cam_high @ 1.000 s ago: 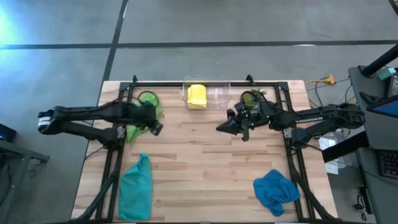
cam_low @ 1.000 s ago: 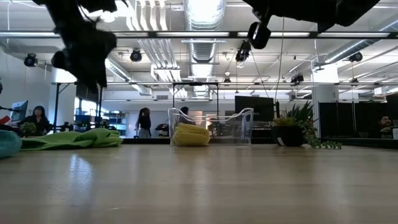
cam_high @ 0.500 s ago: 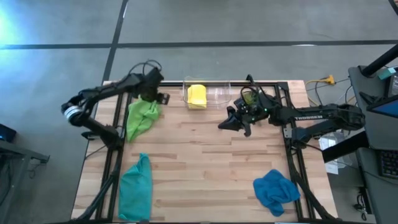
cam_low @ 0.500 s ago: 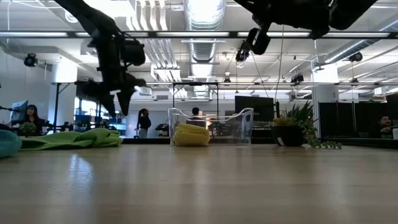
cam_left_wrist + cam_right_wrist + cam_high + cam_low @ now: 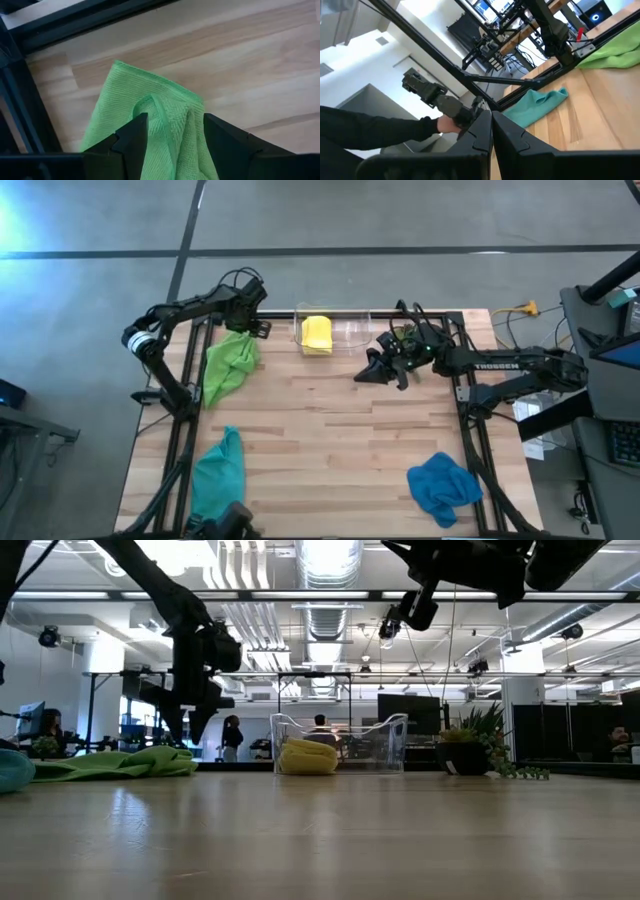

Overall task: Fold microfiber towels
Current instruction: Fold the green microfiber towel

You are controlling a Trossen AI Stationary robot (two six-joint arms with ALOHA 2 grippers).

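Wooden tabletop [image 5: 330,430] seen from above w/ four soft, limp microfiber towels; best pinched at a corner or edge. Front left: teal towel [image 5: 218,477]. Back left: lime green towel [image 5: 228,364], far corner lying between the left gripper [image 5: 172,137] fingers, which are apart, not clamped. Back centre: yellow towel [image 5: 317,333] in a clear bin [image 5: 350,330]. Right gripper [image 5: 362,375] hovers mid-right, fingers together, holding nothing. Front right: blue towel [image 5: 443,485], crumpled.

Right wrist view: we log our right pincer [image 5: 491,131] closed; teal towel [image 5: 536,104] and lime towel [image 5: 612,47] on desk [image 5: 600,110]; person's hand [image 5: 446,124] beyond.
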